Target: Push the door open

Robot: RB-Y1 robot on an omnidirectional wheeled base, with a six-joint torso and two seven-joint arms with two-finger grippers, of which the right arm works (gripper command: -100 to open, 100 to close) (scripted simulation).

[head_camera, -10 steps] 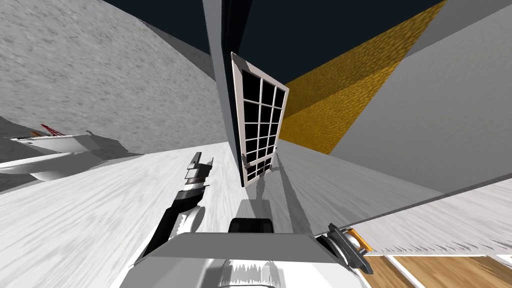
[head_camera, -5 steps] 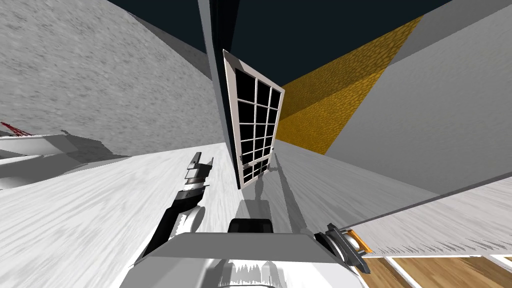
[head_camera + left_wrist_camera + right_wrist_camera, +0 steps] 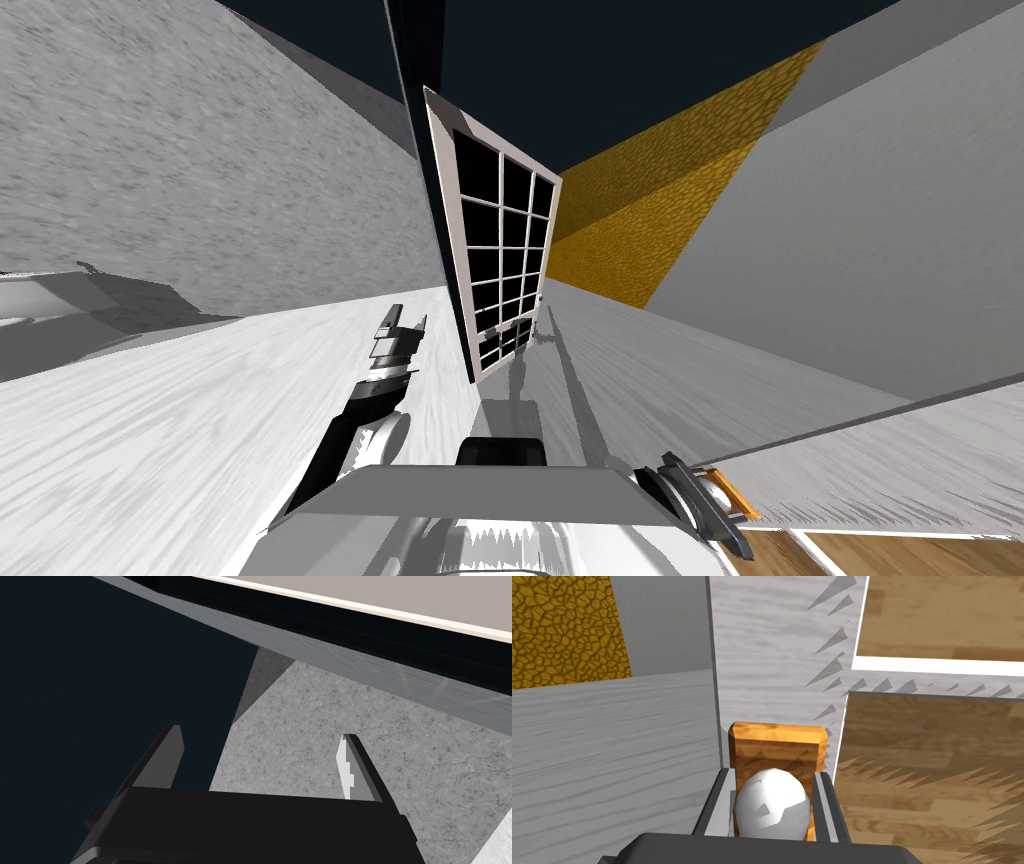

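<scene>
Happening now: the robot faces a white door [image 3: 497,262] with many small dark panes. I think it is getting ready to push.
Door: far ahead in the middle, already partly open. Its left side meets a dark post [image 3: 420,150], and its right side swings away toward a yellow wall [image 3: 650,220].
Left claw [image 3: 405,322]: held out low, just left of the door's bottom corner and not touching it. Its fingers [image 3: 167,751] are spread wide with nothing between them.
Right claw [image 3: 770,796]: low on the near right, its fingers around a white round knob on an orange plate, fixed to another door with wooden panels.
What could go wrong: the left claw is close to the post side. A push there may hardly turn the door, or the claw may bump the post. The thin fingers could also slip between the bars and get stuck.
</scene>
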